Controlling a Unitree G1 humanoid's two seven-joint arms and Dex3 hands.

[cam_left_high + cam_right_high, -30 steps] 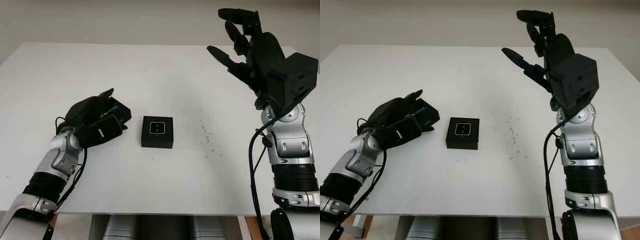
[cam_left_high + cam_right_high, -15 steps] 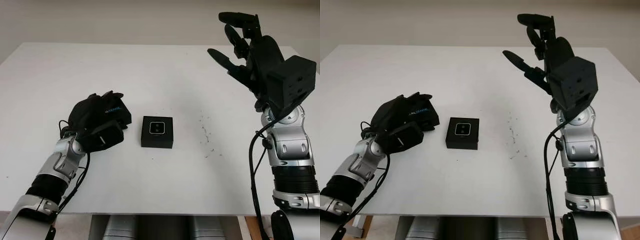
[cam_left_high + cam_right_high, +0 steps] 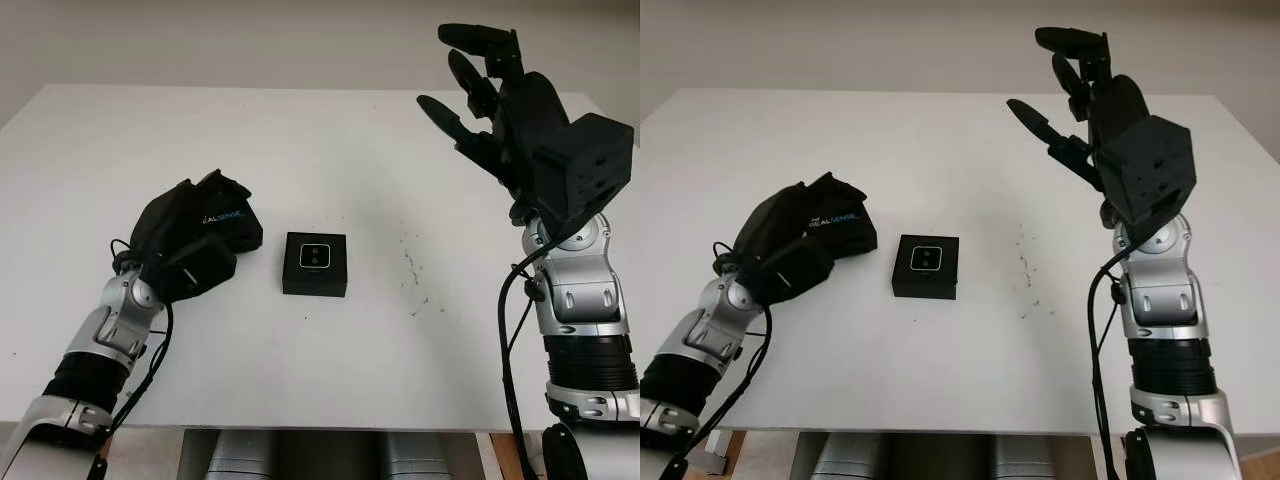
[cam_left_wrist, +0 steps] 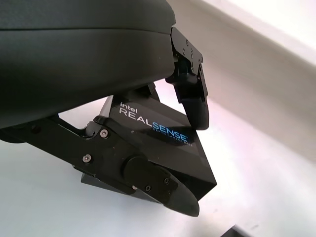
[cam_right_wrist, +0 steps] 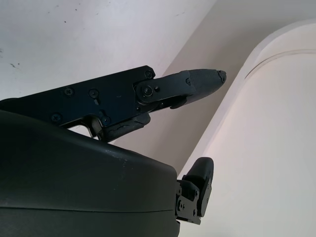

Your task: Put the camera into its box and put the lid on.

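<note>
Left wrist view: left hand (image 4: pixel 148 148) clamps the stiff, probably light RealSense lid (image 4: pixel 163 143) by its long sides; eye views: right hand (image 3: pixel 500 100) open, raised far right.

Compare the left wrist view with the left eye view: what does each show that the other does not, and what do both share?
Left wrist view alone: the full "intel REALSENSE" lettering on the lid, with the left hand's fingers closed around it.
Left eye view alone: the box with the camera in it at the table's middle, and the right hand, open, raised above the table's far right.
Both: the left hand, the lid and the white table.
</note>
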